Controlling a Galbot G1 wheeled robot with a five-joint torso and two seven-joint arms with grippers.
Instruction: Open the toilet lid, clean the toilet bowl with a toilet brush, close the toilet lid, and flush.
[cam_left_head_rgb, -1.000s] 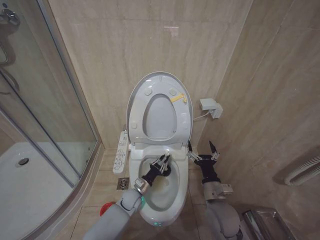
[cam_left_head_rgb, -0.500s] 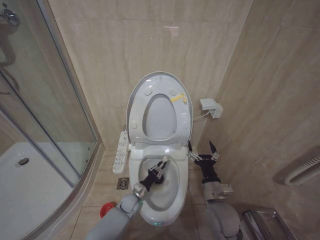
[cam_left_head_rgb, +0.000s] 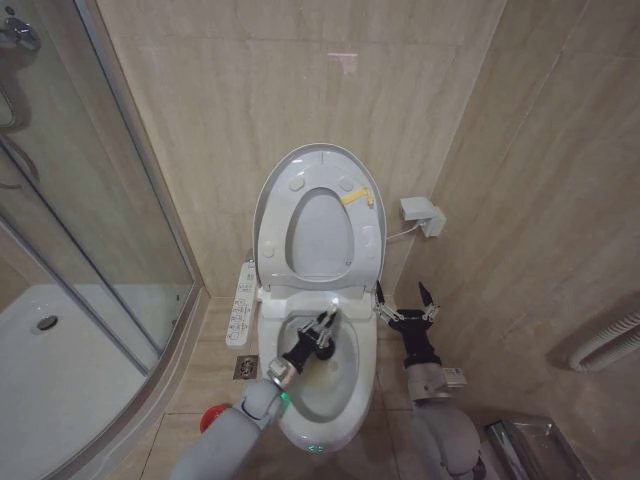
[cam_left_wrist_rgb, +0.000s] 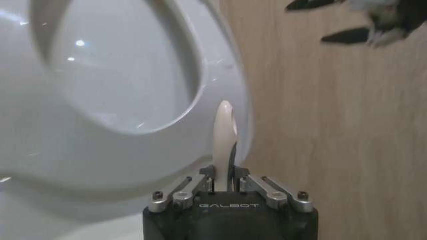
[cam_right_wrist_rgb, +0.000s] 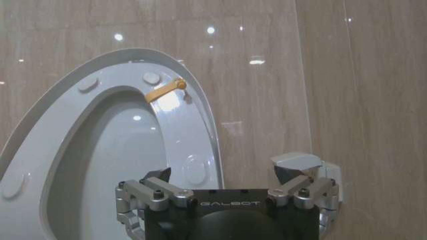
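The toilet lid (cam_left_head_rgb: 320, 235) stands raised against the back wall, with the ring seat (cam_left_head_rgb: 371, 225) and its yellow tag raised in front of it. Below lies the open toilet bowl (cam_left_head_rgb: 335, 388), a green light at its front. My left gripper (cam_left_head_rgb: 322, 329) reaches into the rear of the bowl, shut on the white handle of the toilet brush (cam_left_wrist_rgb: 223, 125); the bristle head is hidden. My right gripper (cam_left_head_rgb: 405, 300) hangs open beside the bowl's right side, holding nothing. In the right wrist view its fingers (cam_right_wrist_rgb: 287, 170) stand spread before the lid (cam_right_wrist_rgb: 113, 165). The red cup (cam_left_head_rgb: 210, 416) peeks out behind my left arm.
A glass shower screen (cam_left_head_rgb: 100, 210) and white shower tray (cam_left_head_rgb: 60, 380) fill the left. A control panel (cam_left_head_rgb: 241, 300) hangs at the bowl's left, above a floor drain (cam_left_head_rgb: 246, 367). A wall box (cam_left_head_rgb: 422, 215) sits to the right, a metal bin (cam_left_head_rgb: 525, 445) at lower right.
My left gripper, with the brush handle, drew back toward the bowl's front half a second ago and has now pushed again toward the rear. The right arm has stayed still.
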